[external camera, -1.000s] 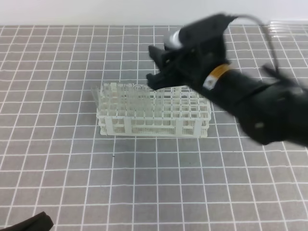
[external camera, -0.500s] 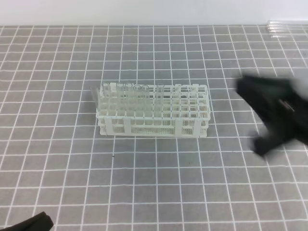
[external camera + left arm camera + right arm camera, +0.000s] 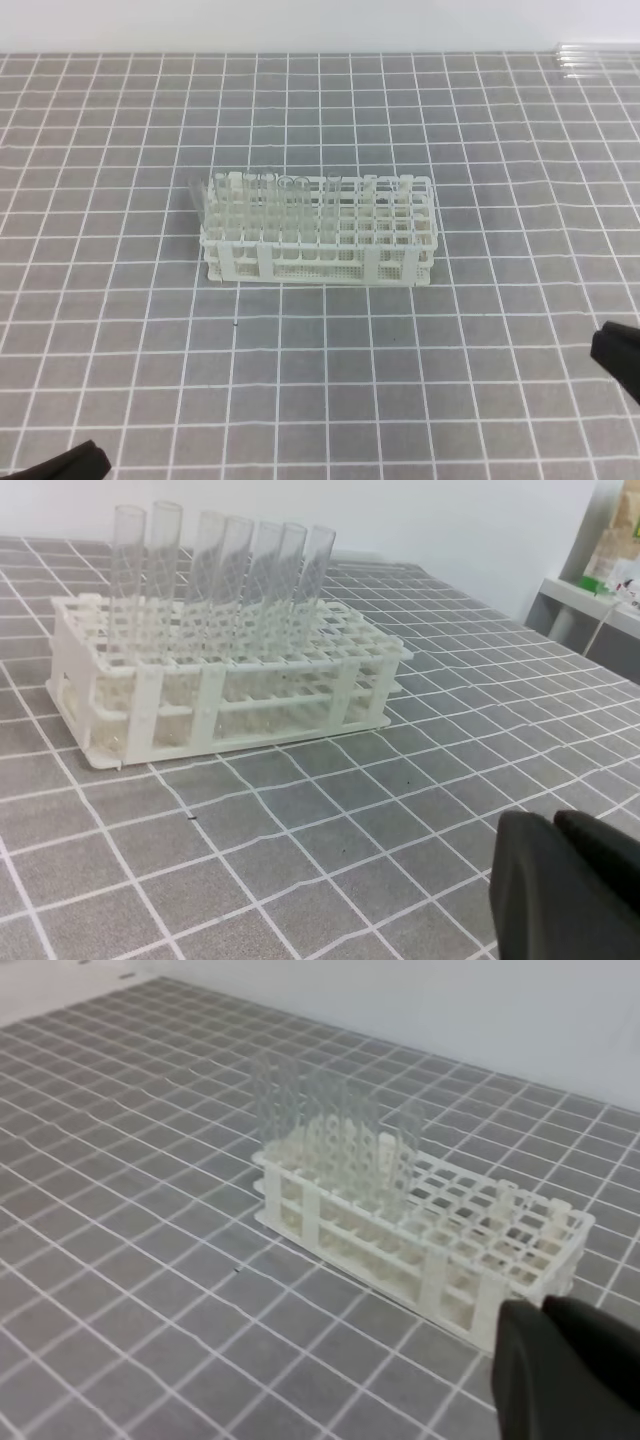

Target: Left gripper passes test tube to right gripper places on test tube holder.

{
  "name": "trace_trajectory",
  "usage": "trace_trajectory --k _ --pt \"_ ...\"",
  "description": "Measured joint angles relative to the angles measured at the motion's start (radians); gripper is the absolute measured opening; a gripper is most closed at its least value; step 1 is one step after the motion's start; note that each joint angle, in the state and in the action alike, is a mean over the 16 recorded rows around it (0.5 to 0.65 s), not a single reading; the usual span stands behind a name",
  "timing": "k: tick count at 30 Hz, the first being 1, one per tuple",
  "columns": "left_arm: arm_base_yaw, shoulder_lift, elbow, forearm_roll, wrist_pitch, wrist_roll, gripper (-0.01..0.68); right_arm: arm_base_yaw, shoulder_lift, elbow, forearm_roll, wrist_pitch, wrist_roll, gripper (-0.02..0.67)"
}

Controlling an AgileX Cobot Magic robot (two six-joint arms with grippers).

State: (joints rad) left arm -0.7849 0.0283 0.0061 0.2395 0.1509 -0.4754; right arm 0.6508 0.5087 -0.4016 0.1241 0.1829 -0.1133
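The white rack point(image 3: 320, 236) stands near the middle of the gridded surface point(image 3: 300, 400), with a row of clear glass tubes point(image 3: 225, 580) upright in its holes at the left end. The left hand point(image 3: 60, 465) sits at the front left corner, the right hand point(image 3: 618, 358) at the right edge; both are closed and hold nothing.

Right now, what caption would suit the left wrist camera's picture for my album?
Clear test tubes stand in a white rack on a gridded table; a black gripper sits shut nearby.
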Motion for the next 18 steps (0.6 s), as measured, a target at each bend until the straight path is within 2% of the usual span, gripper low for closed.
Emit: trace_trajectory --k 5,10,14,18 --pt "0.0 0.0 0.0 0.001 0.0 0.0 -0.001 -0.097 -0.063 0.113 0.019 -0.06 0.0 -0.013" --pt "0.0 0.0 -0.001 0.002 0.001 0.0 -0.001 -0.244 -0.163 0.234 0.052 -0.108 0.0 -0.013" --pt "0.0 0.0 0.0 0.004 0.0 0.0 -0.001 -0.372 -0.273 0.311 0.087 -0.096 0.0 -0.013" --pt "0.0 0.001 0.002 0.005 -0.001 0.001 -0.001 -0.462 -0.384 0.361 0.109 -0.051 0.0 -0.013"
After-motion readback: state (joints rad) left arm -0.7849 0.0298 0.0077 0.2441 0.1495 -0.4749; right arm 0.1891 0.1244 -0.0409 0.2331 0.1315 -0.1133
